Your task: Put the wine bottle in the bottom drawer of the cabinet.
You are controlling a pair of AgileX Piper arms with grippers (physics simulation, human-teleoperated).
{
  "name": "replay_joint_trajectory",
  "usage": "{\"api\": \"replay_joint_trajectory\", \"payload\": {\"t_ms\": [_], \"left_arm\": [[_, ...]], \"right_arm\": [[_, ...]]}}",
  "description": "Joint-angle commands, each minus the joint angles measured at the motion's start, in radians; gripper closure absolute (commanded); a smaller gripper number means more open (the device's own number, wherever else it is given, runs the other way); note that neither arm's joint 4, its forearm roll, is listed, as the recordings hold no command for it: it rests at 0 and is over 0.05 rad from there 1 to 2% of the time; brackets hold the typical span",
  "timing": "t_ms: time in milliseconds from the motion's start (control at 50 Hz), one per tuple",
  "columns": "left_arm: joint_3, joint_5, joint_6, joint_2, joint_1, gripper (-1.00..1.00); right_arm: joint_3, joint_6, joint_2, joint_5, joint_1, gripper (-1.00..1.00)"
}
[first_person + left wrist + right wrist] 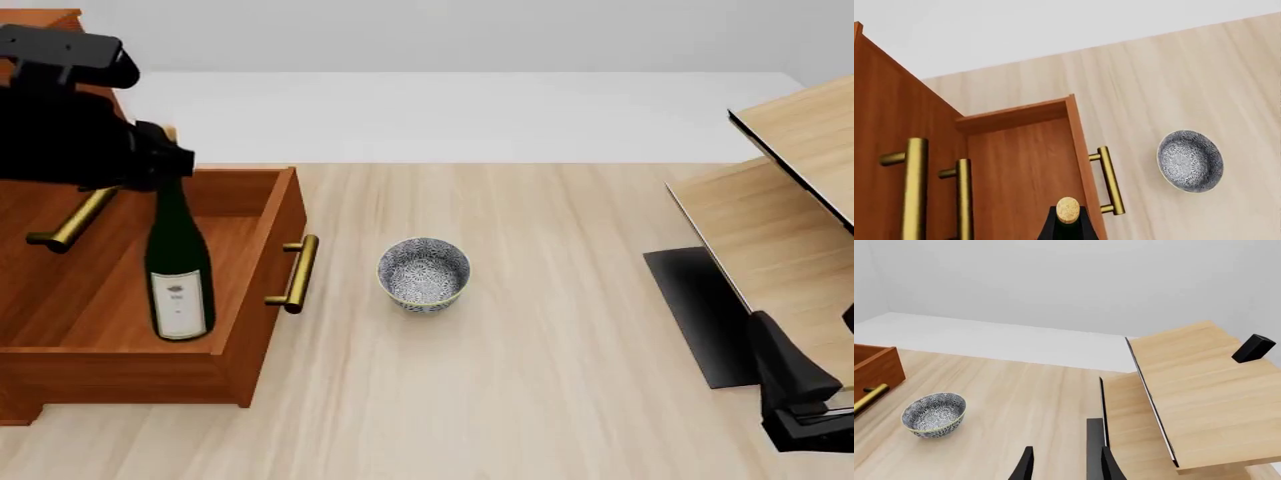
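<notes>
1. Left gripper [158, 168] clamped on the neck of the slim dark green glass wine bottle [176, 262], which hangs below it inside the pulled-out reddish-brown wooden bottom drawer [274, 235] of the tall cabinet [887, 125]
2. Judgement: nearly done; left to do: lower, release, retract
3. Speckled grey bowl [423, 274] sits right of that gripper, apart from the drawer
4. Right gripper [1066, 465] parked, jaws apart, holding nothing

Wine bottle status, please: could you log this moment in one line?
left claw: holds wine bottle | bottle: upright over open bottom drawer | right claw: open, idle
</notes>
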Motion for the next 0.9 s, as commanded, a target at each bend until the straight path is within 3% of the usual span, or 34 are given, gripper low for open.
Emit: {"api": "replay_joint_trajectory", "payload": {"t_ms": [20, 580, 900], "left_arm": [[0.025, -0.027, -0.011, -0.003, -0.009, 1.0], [0.058, -0.056, -0.004, 0.016, -0.014, 1.0], [0.081, -0.071, -0.077, 0.079, -0.036, 1.0]], "right_arm": [[0.0, -0.001, -0.002, 0.002, 0.0, -1.0], [-0.001, -0.004, 0.005, -0.003, 0.0, -1.0], [-0.001, -0.003, 0.011, -0.005, -0.002, -1.0]]}}
